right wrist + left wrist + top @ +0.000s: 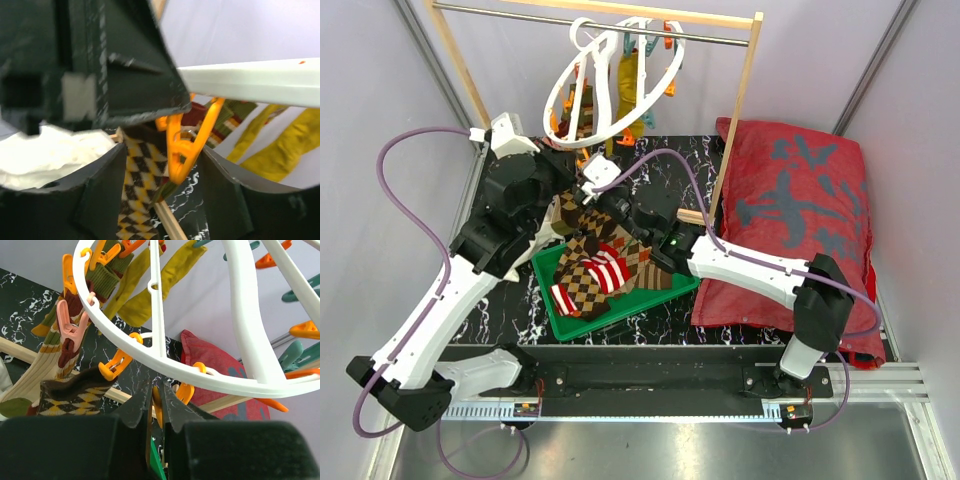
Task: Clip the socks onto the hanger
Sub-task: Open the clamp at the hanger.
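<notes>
The white round hanger [615,80] hangs tilted from the rack rod, ringed with orange and teal clips. Olive-yellow socks [150,285] and a ribbed striped sock [55,347] hang clipped to it. In the left wrist view my left gripper [157,387] is shut on an orange clip [157,407] under the ring [240,330]. An argyle sock [140,175] hangs between the wide-apart fingers of my open right gripper [162,160], beside an orange clip [182,145]; neither finger touches it. Its dark cuff [75,382] lies by another orange clip [112,367]. More argyle and red-striped socks [605,270] lie in the tray.
A green tray [560,310] sits at the table's centre. The wooden rack frame with its metal rod [620,25] stands at the back. A big red cushion [800,220] fills the right side. A white cloth [50,150] lies left of the tray.
</notes>
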{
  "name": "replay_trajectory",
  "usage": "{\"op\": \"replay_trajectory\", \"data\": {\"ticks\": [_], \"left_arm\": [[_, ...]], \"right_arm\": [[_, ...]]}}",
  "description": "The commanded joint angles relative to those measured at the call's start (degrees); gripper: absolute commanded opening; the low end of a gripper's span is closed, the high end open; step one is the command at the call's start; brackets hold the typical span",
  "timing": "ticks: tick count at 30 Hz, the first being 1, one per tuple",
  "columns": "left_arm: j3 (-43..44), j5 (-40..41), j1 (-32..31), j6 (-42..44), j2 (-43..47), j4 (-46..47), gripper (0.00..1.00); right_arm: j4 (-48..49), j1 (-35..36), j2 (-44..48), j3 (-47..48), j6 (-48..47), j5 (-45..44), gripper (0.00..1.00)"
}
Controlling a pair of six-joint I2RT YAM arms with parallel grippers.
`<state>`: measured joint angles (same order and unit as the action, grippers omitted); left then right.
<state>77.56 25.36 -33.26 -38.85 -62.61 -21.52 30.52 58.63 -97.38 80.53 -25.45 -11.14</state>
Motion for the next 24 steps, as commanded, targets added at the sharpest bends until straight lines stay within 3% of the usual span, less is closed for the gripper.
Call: {"op": "replay_trajectory", "data": {"ticks": [1, 6, 12, 24], "left_arm": [[2.77, -0.23, 0.30, 1.32, -0.58, -0.45, 0.00], [4.00, -0.75, 0.91, 2.73, -1.20, -0.54, 0.00], [5.85, -2.16, 1.26, 3.69, -1.73, -1.51, 0.00], [6.55, -5.23, 1.35, 2.20, -1.90, -1.68, 0.00]], "right_arm": [[0.95, -2.10, 5.35, -2.83, 5.05, 8.48, 0.69], [0.06, -7.56, 8.26, -4.77, 14.52, 21.64, 0.74], [1.55, -11.87, 6.69, -3.37, 20.34, 31.33, 0.75], [7.27, -14.69, 0.97, 1.38, 28.26, 37.50, 0.72]]}}
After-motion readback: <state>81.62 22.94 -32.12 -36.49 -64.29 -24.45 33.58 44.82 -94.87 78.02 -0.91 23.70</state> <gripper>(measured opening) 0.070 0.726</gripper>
